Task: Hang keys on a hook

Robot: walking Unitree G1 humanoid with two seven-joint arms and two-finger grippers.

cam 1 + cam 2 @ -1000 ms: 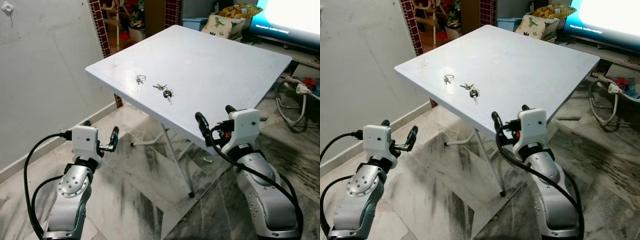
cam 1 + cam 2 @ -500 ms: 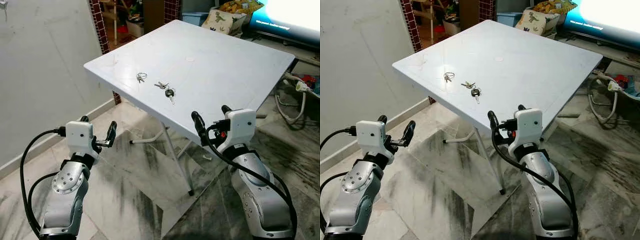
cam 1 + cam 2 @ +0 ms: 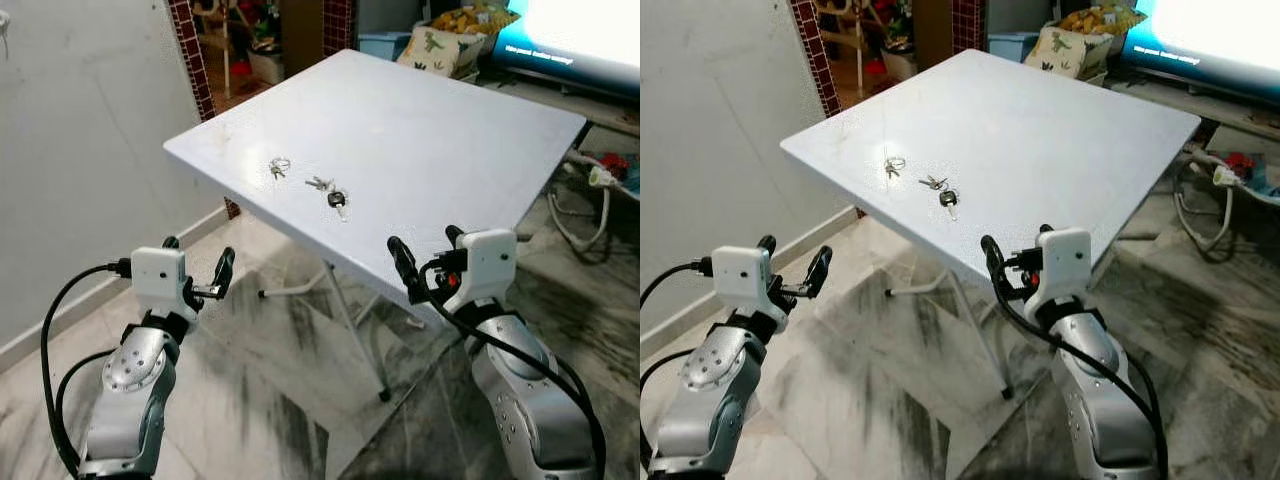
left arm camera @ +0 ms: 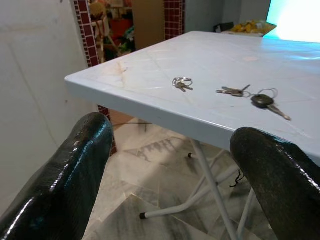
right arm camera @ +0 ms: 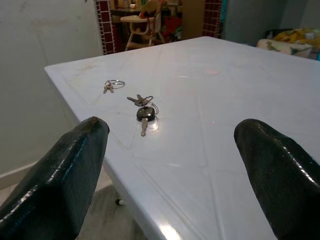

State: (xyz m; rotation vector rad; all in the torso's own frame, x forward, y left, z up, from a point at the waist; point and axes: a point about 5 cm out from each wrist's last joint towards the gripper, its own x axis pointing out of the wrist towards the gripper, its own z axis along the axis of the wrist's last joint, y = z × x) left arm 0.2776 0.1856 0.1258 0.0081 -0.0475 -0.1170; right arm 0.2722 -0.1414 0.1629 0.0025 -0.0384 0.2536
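Lying mid-frame on the white worktop (image 3: pixel 450 130), the keys (image 3: pixel 330 192) sat up and left of the right gripper (image 3: pixel 425 256), nearer it than the left gripper (image 3: pixel 197 266); both sets of fingers were spread, empty.

A white square plastic desk (image 3: pixel 1040 120) stands on a grey marbled tile floor (image 3: pixel 890 380); near its left corner lie a small silver key ring (image 3: pixel 893 165) and, just beside it toward the near edge, a black-headed key bunch (image 3: pixel 945 194); the left tool (image 3: pixel 792 268) hangs open below that corner; the right tool (image 3: pixel 1017 250) sits open at the near edge.
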